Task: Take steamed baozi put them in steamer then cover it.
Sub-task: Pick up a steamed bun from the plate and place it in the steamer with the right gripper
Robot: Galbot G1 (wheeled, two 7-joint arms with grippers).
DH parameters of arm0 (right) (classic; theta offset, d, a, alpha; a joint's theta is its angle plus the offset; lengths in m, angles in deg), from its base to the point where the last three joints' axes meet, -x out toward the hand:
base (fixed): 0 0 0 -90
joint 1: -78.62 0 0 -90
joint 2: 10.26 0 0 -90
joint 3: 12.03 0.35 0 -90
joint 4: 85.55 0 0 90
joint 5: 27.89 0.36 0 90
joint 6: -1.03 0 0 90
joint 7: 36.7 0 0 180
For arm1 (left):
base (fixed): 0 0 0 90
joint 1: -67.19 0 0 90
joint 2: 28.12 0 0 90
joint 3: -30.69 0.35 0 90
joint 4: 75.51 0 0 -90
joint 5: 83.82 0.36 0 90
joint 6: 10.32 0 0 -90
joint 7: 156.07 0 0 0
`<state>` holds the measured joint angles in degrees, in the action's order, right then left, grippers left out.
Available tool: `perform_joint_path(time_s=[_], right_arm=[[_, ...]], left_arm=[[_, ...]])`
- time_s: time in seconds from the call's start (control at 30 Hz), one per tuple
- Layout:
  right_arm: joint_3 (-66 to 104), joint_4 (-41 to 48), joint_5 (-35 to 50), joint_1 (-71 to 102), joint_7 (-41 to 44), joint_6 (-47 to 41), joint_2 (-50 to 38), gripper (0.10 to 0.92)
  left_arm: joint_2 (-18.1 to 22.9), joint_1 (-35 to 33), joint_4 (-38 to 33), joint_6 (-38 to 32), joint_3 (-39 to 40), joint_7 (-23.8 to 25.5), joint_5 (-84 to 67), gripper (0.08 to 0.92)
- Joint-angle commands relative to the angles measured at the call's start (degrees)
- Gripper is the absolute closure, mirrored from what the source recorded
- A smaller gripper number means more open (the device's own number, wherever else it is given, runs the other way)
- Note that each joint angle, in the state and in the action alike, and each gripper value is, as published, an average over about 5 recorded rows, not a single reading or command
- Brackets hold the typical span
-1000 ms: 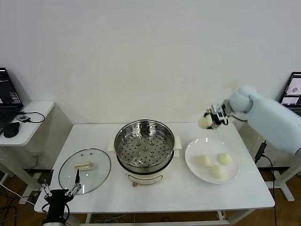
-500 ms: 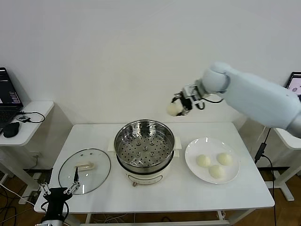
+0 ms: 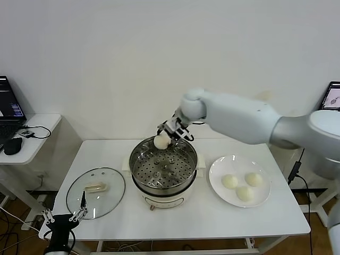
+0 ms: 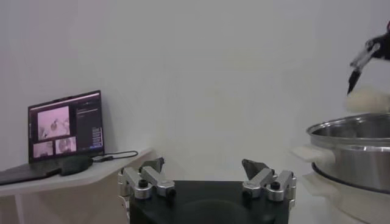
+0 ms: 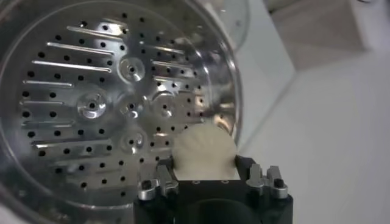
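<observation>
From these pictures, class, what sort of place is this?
Probably a robot test lab, not a kitchen: a bare white table holding a steamer, a laptop on a side desk, cables on the floor.

Right end effector (image 3: 162, 139): clamped on one baozi (image 3: 161, 142), held over the far rim of the steamer (image 3: 163, 164).
Steamer: mid-worktop (image 3: 175, 218), uncovered, perforated tray bare.
Plate (image 3: 239, 180): just right of the steamer, carrying three baozi (image 3: 243, 185) bunched together.
Cover (image 3: 95, 192): flat on the worktop left of the steamer, handle up.
Left end effector (image 3: 62, 219): fingers spread, held well above the worktop's near left corner, near the cover's edge.
</observation>
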<state>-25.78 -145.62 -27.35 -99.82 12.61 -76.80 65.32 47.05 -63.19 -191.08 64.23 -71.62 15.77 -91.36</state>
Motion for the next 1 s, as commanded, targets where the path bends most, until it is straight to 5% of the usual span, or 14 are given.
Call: perform_joint_path(time_s=[0.03,0.7,1.0], right_arm=[[-1.79,5.08,-9.00,2.16,-0.58,8.24,4.62,0.381],[0.04,9.92,-15.97,4.32,-3.00,13.75,5.60,0.373],[-0.18,5.60,-8.49,-0.97,-0.80,11.04,2.79,0.211]], left_arm=[[0.02,0.00,0.03,-0.05,-0.03,0.01,-0.13,0.177],[0.07,0.38,0.23,-0.07,0.07,0.07,-0.38,0.177],[0.30,0.07,-0.19,-0.07,0.08,0.06,-0.33,0.177]])
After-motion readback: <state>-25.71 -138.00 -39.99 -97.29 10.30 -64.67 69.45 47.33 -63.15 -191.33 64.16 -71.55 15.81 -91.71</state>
